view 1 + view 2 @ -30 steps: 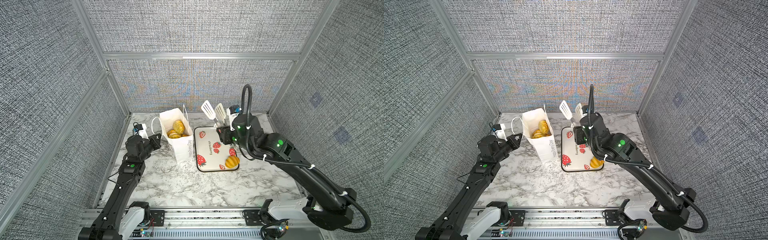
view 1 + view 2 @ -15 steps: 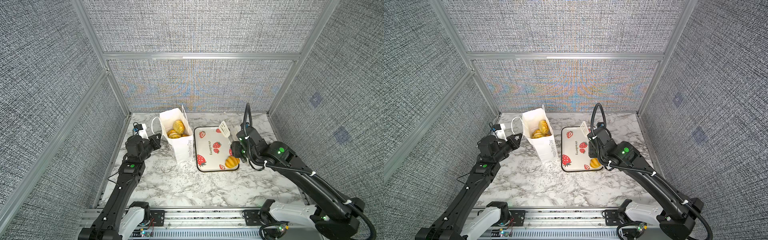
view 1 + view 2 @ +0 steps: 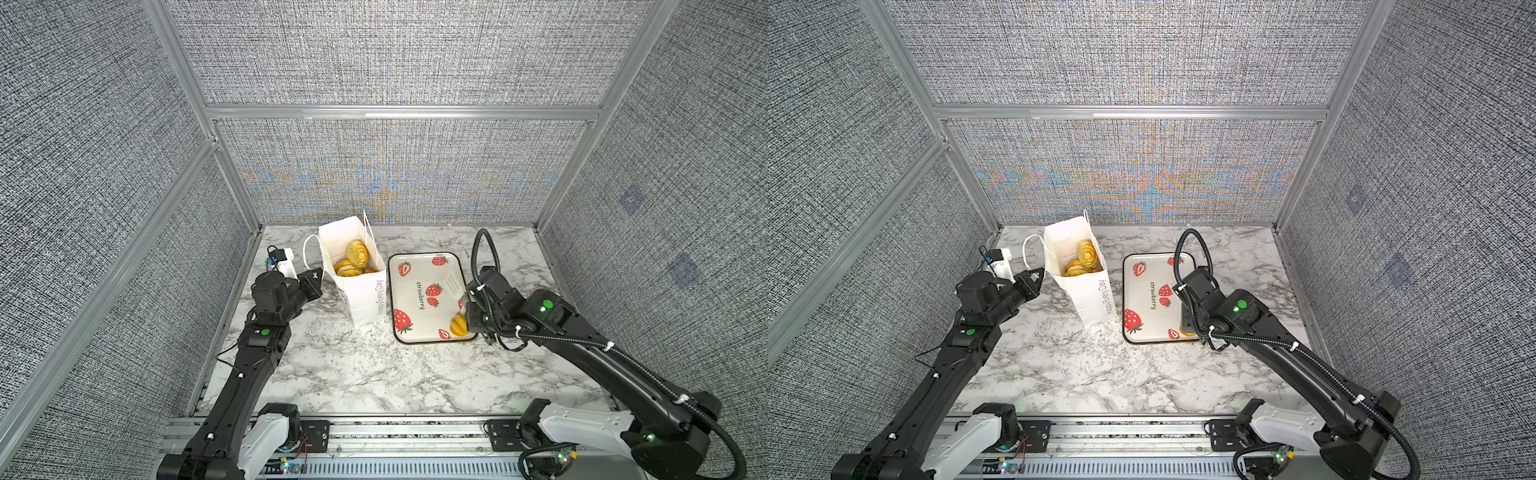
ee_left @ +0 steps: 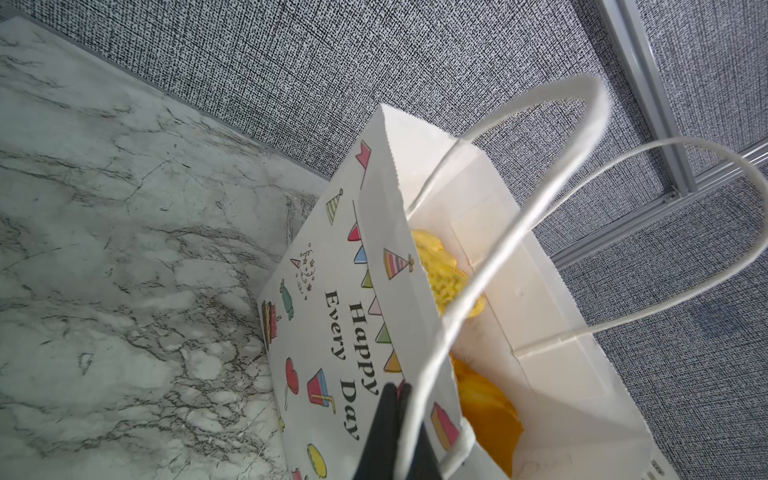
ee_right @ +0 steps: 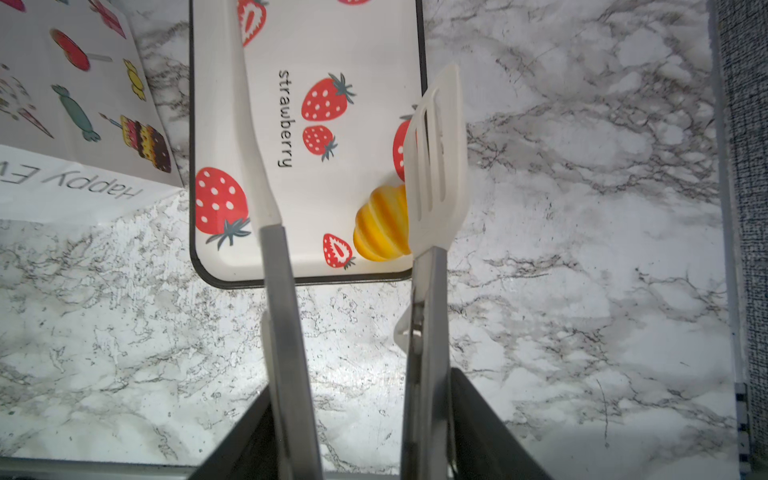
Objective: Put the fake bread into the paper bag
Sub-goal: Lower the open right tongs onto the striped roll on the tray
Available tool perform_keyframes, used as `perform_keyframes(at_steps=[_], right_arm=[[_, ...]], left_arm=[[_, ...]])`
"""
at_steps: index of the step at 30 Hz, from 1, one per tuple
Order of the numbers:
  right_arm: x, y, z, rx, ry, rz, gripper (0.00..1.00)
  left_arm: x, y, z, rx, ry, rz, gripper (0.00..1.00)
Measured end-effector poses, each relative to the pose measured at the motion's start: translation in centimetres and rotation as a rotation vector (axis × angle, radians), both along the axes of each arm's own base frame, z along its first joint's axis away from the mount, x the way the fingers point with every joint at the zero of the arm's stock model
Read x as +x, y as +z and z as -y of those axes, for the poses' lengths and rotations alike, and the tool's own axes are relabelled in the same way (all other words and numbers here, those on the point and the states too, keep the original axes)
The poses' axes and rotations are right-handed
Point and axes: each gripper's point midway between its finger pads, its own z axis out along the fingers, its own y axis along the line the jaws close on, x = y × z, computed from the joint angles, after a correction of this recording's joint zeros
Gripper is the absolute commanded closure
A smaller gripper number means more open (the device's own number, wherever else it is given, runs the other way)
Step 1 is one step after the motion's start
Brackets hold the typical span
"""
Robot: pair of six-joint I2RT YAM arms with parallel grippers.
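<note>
Between tongs [image 5: 432,166] in the right gripper [image 5: 361,436] lies one croissant [image 5: 380,226].

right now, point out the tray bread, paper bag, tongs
tray bread [image 5: 381,224]: right wrist view, ridged side
paper bag [image 3: 362,298]: a top view, lettered side
tongs [image 5: 451,178]: right wrist view, slotted blade
</note>
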Motion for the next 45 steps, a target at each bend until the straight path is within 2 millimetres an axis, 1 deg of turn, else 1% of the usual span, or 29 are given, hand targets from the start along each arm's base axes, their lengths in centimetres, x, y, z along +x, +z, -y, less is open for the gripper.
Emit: perform_keyframes(at_steps=[9, 18, 29, 45], right_arm=[[-1.5, -3.1, 1.2, -0.054, -0.047, -0.111, 0.43], [-2.4, -5.3, 2.0, -0.114, -0.075, -0.188, 0.42], [-2.3, -6.7, 2.0, -0.150, -0.082, -0.231, 0.41], [-1.3, -7.9, 1.3, -0.189, -0.055, -0.267, 0.42]], left_arm=[[0.3, -0.4, 0.2, -0.007, -0.010, 0.003, 1.00], [0.5, -0.8, 0.5, -0.013, -0.023, 0.009, 1.00], [0.8, -1.0, 0.5, -0.015, -0.024, 0.010, 1.00], [0.6, -1.4, 0.5, -0.012, -0.023, 0.008, 1.00]])
